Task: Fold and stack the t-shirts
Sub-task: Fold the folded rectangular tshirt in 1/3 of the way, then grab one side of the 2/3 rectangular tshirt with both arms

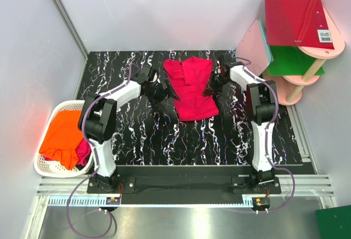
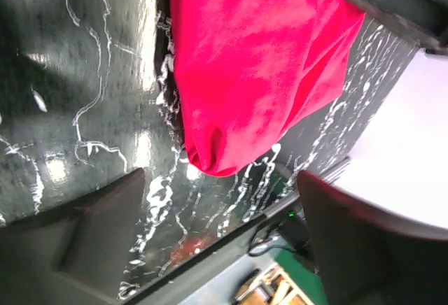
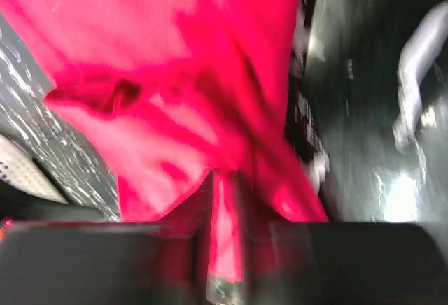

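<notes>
While my right gripper [image 3: 222, 179] pinches the edge of the red shirt [image 1: 189, 88] lying in the upper middle of the frame, and my left gripper [image 2: 218, 175] stands wide open and empty beside it, a one-sided pull could, I think, drag the fold crooked.

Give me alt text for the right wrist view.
The right gripper is shut on a bunched fold of the crimson t-shirt, which fills most of this blurred view. The black marbled table shows on either side of the cloth.
</notes>
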Available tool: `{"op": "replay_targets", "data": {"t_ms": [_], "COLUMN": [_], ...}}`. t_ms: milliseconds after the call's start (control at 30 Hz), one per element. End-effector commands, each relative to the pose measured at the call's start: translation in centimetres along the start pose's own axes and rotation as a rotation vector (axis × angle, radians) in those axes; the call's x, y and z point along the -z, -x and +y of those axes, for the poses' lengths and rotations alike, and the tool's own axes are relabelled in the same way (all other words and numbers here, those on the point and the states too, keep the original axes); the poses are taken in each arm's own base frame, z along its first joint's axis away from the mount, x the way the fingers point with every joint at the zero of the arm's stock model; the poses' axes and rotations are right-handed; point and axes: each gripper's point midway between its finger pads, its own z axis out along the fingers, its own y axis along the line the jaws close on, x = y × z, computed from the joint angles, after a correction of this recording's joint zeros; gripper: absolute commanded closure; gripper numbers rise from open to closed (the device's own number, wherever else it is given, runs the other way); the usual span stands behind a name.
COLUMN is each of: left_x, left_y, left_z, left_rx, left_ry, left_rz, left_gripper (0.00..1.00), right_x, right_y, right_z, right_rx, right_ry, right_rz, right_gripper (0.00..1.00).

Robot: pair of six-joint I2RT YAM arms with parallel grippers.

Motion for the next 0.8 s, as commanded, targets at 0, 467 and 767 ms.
{"op": "replay_targets", "data": {"t_ms": [0, 467, 767], "left_x": [1.4, -6.1, -9.1], "left_y": [-0.9, -5.3, -6.2], "left_z": [-1.3, -1.2, 0.3], "left_rx": [-0.023, -0.003, 0.062], "left_ry": [-0.079, -0.126, -0.070], "left_rz": [-0.028, 0.136, 0.191], "left_gripper": [0.01, 0.14, 1.00], "right_x": [9.0, 7.4, 2.7], "right_y": [0.8, -10.1, -8.5], "right_z": [3.9, -4.5, -5.8], "right_rx": [0.176, -0.114, -0.201], "right_ry": [0.043, 0.045, 0.045], "right_rz": [-0.194, 0.008, 0.049], "right_gripper": [0.58, 0.03, 0.08]}}
